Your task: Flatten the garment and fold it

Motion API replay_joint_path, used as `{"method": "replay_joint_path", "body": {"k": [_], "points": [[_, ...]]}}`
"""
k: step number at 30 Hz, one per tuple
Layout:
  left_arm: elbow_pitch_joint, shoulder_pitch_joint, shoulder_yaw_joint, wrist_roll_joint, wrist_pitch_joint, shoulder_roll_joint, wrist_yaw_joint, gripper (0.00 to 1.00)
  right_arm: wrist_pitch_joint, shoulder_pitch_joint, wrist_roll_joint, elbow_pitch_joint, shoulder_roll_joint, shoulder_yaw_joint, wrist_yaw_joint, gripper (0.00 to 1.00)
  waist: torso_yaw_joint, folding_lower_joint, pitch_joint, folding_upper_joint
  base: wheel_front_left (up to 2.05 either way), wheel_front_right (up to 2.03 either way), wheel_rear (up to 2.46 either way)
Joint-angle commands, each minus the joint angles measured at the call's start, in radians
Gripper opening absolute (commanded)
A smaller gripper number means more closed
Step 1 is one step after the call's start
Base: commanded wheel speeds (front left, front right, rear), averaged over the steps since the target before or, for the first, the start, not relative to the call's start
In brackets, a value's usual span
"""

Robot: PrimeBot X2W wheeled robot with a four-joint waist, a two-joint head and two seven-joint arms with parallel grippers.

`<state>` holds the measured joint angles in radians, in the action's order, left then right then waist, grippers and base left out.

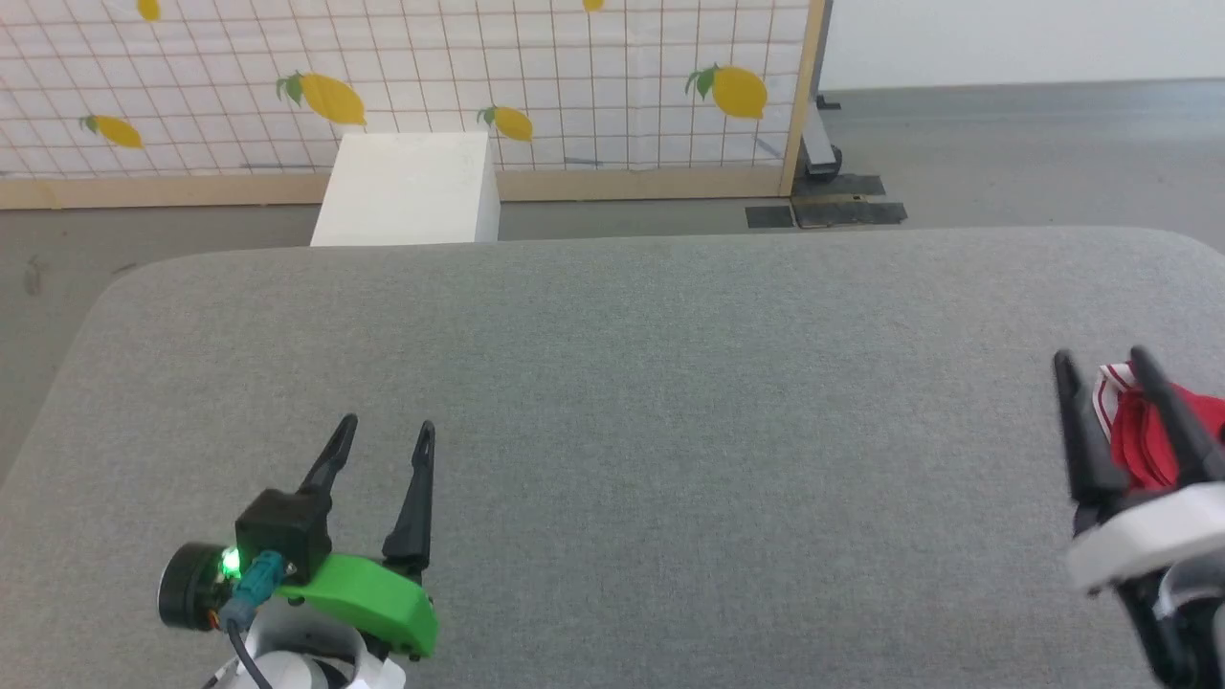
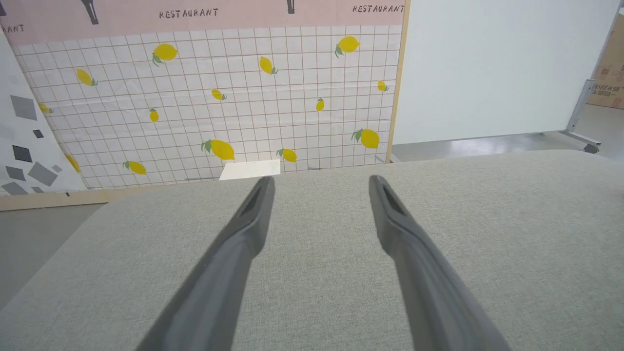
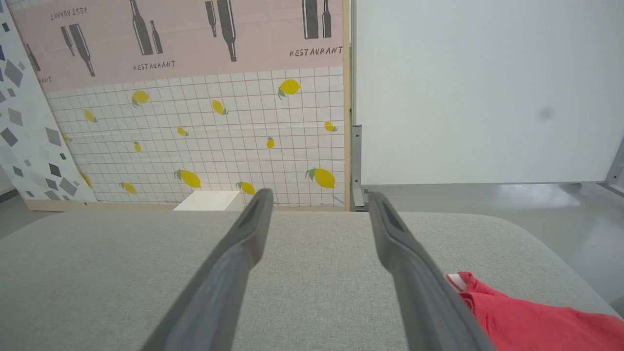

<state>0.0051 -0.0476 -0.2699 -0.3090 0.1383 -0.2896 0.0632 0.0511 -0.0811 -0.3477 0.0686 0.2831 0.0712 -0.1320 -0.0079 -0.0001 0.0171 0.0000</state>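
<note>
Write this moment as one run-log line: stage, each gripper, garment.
stage: finished | left gripper: open, empty | right gripper: open, empty | garment: folded, at grey surface's right edge

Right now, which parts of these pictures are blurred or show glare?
Head view: the right gripper is smeared, the left gripper is sharp. Right wrist view: the fingers are soft near the bottom edge, the floor has pale glare.

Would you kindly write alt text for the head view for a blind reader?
A red garment lies folded on the grey table at the view's right edge, behind the open right gripper; the open left gripper shows at lower left.
</note>
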Motion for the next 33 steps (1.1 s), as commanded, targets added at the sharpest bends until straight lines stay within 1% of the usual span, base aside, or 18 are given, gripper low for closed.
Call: {"method": "replay_joint_path", "body": {"k": [1, 3, 7, 11, 20, 33], "points": [[0.007, 0.019, 0.003, -0.002, -0.001, -0.006, 0.01, 1.0, -0.005, 0.041, 0.029, -0.027, -0.028, 0.006, 0.001, 1.0, 0.009, 0.0001, 0.012, 0.0, 0.0, 0.0, 0.0], [0.012, 0.029, 0.003, -0.003, 0.001, -0.005, 0.015, 1.0, -0.01, 0.085, 0.053, -0.056, -0.07, 0.019, 0.001, 1.0, 0.011, 0.0001, 0.017, 0.0, 0.0, 0.0, 0.0], [0.021, 0.048, 0.001, -0.004, 0.009, -0.001, 0.026, 1.0, -0.012, 0.147, 0.095, -0.094, -0.126, 0.037, 0.001, 1.0, 0.014, 0.0001, 0.026, 0.0, 0.0, 0.0, 0.0], [0.03, 0.064, -0.006, 0.0, 0.018, 0.001, 0.033, 1.0, -0.016, 0.176, 0.125, -0.12, -0.154, 0.04, 0.001, 1.0, 0.015, 0.0001, 0.026, 0.0, 0.0, 0.0, 0.0], [0.055, 0.071, -0.022, 0.03, 0.026, -0.002, 0.062, 1.0, -0.023, 0.201, 0.157, -0.139, -0.165, 0.032, 0.001, 1.0, 0.025, 0.0001, 0.02, 0.0, 0.0, 0.0, 0.0], [0.063, 0.068, -0.031, 0.025, 0.025, -0.005, 0.07, 1.0, -0.037, 0.198, 0.159, -0.146, -0.173, 0.035, 0.001, 1.0, 0.026, 0.0001, 0.023, 0.0, 0.0, 0.0, 0.0]]}}
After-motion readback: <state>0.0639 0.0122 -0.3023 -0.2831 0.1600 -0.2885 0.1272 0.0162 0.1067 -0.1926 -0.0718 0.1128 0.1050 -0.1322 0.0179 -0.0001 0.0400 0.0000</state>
